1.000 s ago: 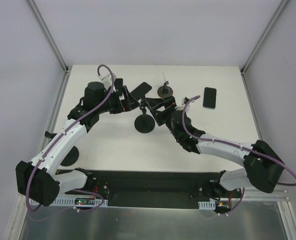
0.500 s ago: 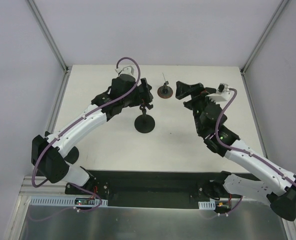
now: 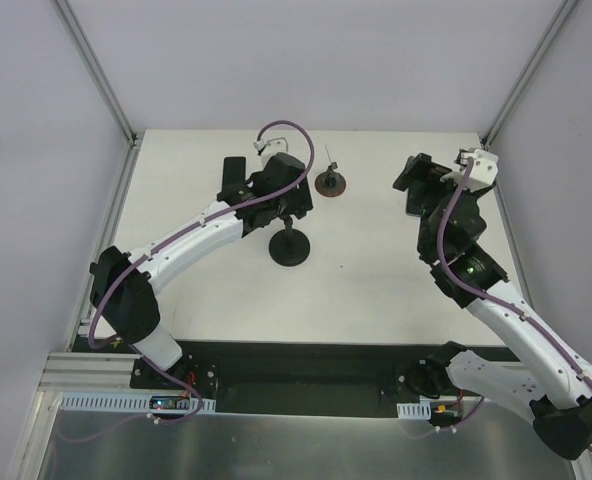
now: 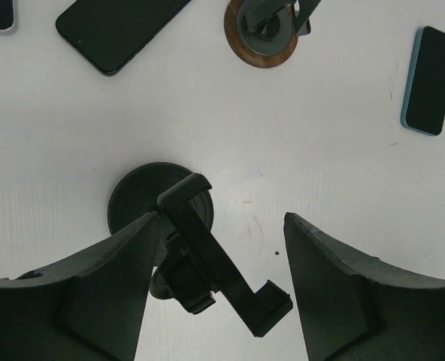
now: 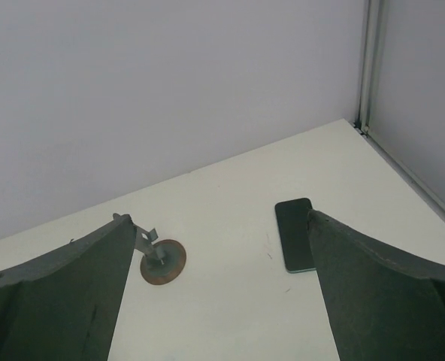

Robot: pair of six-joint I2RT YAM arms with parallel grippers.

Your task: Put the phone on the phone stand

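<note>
The black phone stand [image 3: 290, 243] stands mid-table on a round base [image 4: 160, 207], its clamp arm [image 4: 221, 269] tilted up between my left fingers. My left gripper [image 4: 219, 289] is open and empty right above it, as the top view [image 3: 294, 203] also shows. A dark phone with a teal edge [image 5: 296, 235] lies flat at the far right and also shows in the left wrist view [image 4: 431, 80]. My right gripper [image 5: 219, 301] is open and empty, hovering above and near this phone, which it mostly hides in the top view [image 3: 417, 178].
A small brown round stand with a metal clip [image 3: 329, 182] sits at the back centre. A tilted dark phone [image 4: 121, 30] lies left of it and another phone [image 3: 234, 172] further left. Frame posts and walls bound the table.
My left gripper has swung right and now sits over the phone stand. My right arm has pulled away from the stand and swung right and back, over the teal-edged phone.
</note>
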